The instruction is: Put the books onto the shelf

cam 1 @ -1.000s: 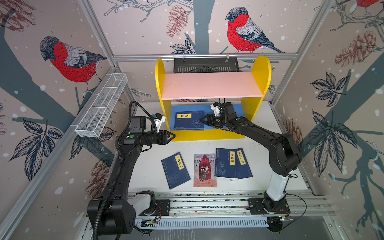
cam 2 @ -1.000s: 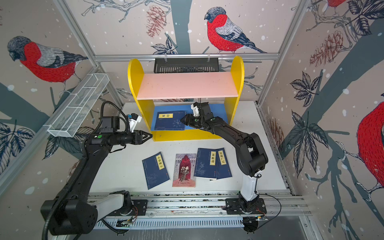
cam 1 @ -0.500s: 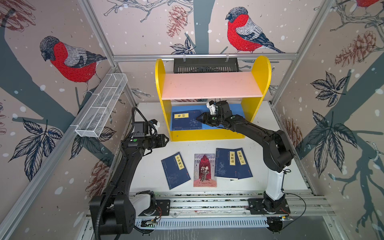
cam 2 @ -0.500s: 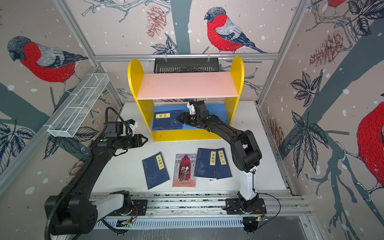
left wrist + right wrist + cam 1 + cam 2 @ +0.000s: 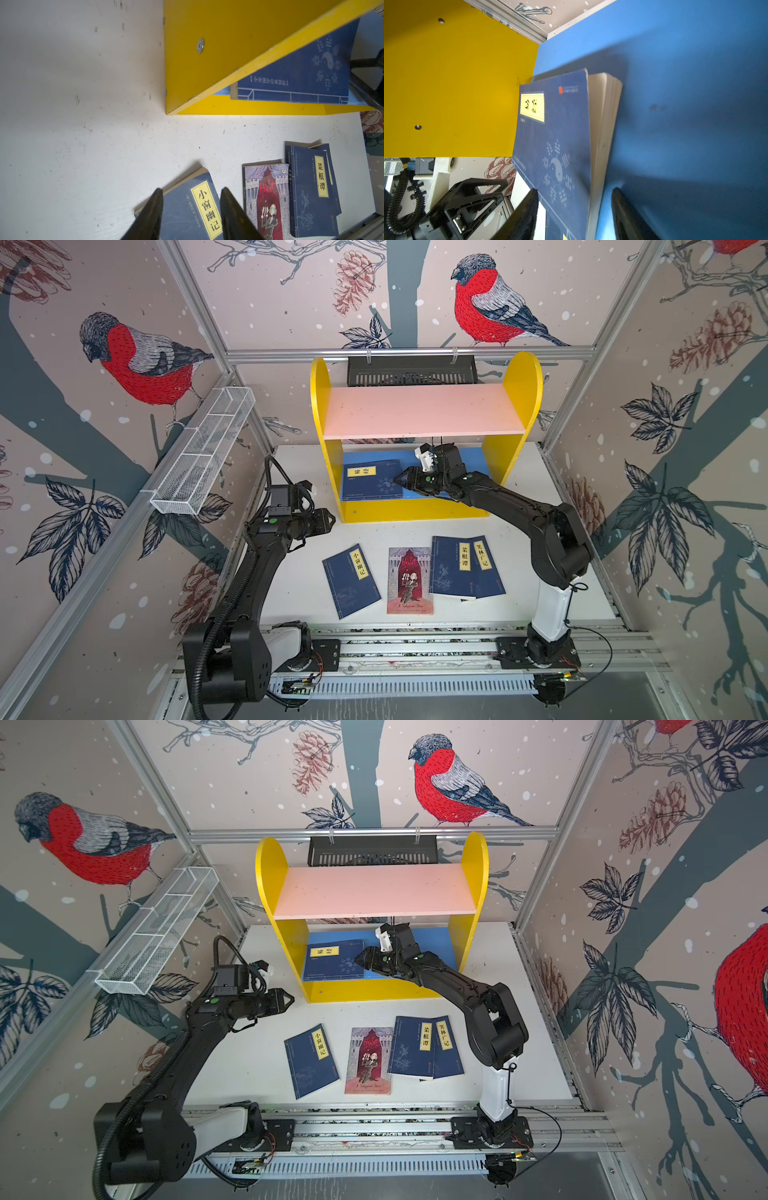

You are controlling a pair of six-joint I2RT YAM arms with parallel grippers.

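Left tool (image 5: 331, 520), jaws spread and empty, hovers above the desk (image 5: 303, 580) just behind the front row. In that row a slightly askew navy book (image 5: 352, 580), Hamlet (image 5: 409, 580) and two overlapping navy books (image 5: 467, 568) lie flat, long axes front to back. Farther back, the right tool (image 5: 397, 480), also spread, meets the right edge of a fifth book (image 5: 372, 480). That book lies crosswise on the blue lower board (image 5: 478, 460) of the shelf (image 5: 519, 377), top toward the left panel.

1 navy bk (image 5: 328, 967) flat on shelf (image 5: 270, 894) bottom; Hamlet bk (image 5: 368, 1060) on table (image 5: 257, 1052).
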